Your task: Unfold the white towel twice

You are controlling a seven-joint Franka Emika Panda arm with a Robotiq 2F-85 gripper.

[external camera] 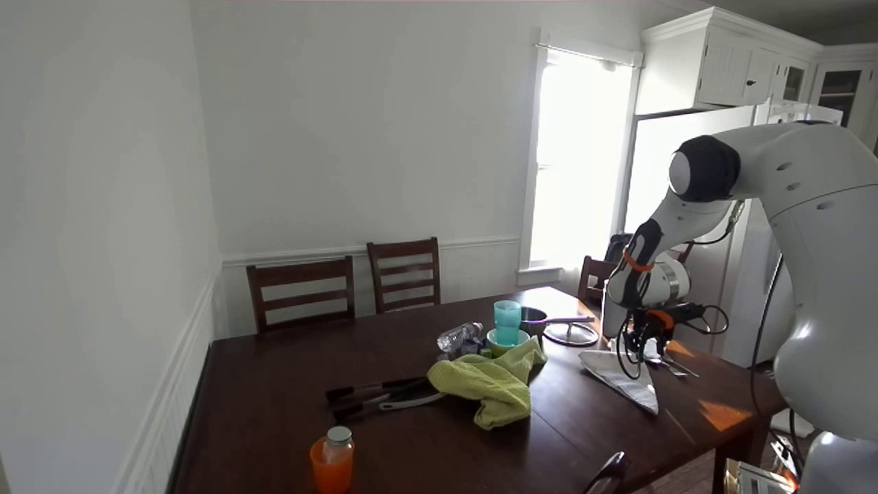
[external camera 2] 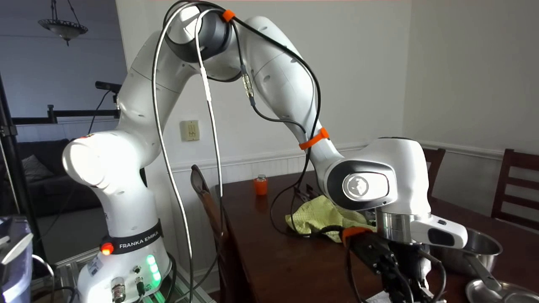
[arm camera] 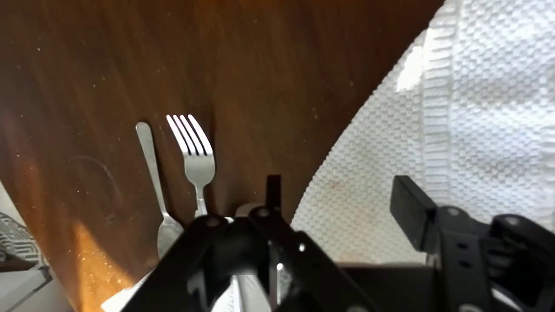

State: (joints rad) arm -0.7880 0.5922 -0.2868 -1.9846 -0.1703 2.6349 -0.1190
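The hand (arm camera: 342, 201) is spread wide with nothing visibly gripped, its fingers (arm camera: 412, 214) seeming to span one edge of the folded white towel (arm camera: 490, 108) on the table (arm camera: 260, 86). The step is probably setting up an unfold, which one I cannot tell; the next move calls for pinching only the top layer. The arm (external camera 2: 282, 80) arches over and points the hand downward, a fork (arm camera: 199, 168) and spoon (arm camera: 168, 234) lying beside the towel.

the towel (arm camera: 438, 138) is rough, textured cloth, the fork (arm camera: 200, 168) smooth, shiny metal, the table (arm camera: 260, 82) glossy wood.
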